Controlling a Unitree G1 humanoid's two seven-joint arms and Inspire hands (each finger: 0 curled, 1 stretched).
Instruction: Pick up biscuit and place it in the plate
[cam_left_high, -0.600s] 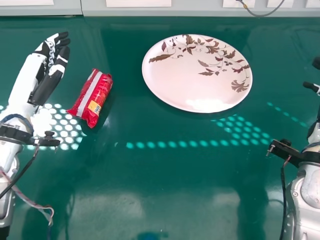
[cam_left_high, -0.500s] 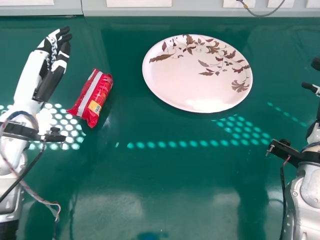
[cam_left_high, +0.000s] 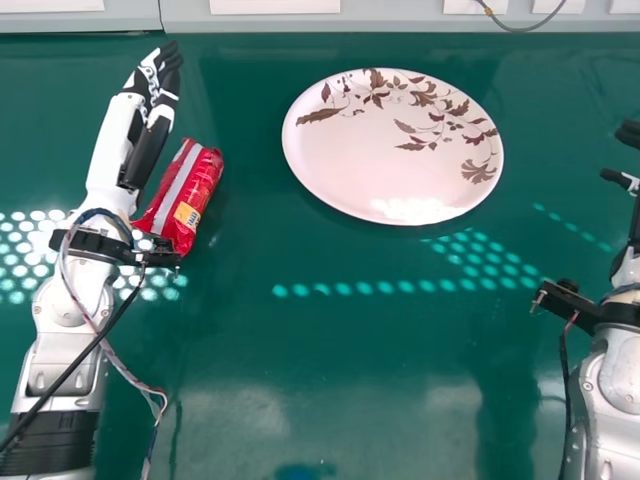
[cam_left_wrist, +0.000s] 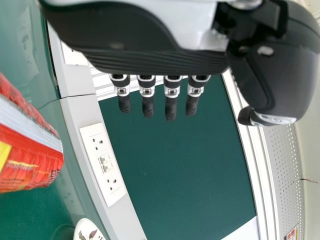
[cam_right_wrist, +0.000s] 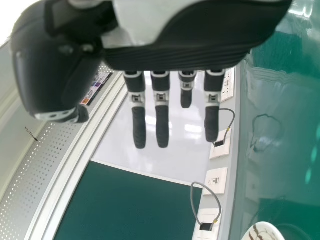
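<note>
My left hand (cam_left_high: 150, 115) is at the left in the head view, its fingers straight, just left of and beyond the red biscuit packet (cam_left_high: 187, 195), which lies tilted on the table. The left forearm overlaps the packet's lower left edge there. In the left wrist view the left hand (cam_left_wrist: 171, 102) has straight fingers, with the packet (cam_left_wrist: 30, 150) off to one side. A white plate with a leaf pattern (cam_left_high: 370, 165) rests right of the packet. At the right edge is my right hand (cam_left_high: 625, 155); the right wrist view shows this hand (cam_right_wrist: 162, 117) with straight fingers.
The green table (cam_left_high: 380, 370) has a grey panel (cam_left_high: 400, 17) with sockets along its far edge. A loose cable (cam_left_high: 110, 355) hangs by the left forearm, and a black bracket (cam_left_high: 570, 303) sits on the right wrist.
My left arm has moved to the right and farther forward, bringing the left hand and forearm up to the packet's left side. Packet, plate and right arm are essentially where they were.
</note>
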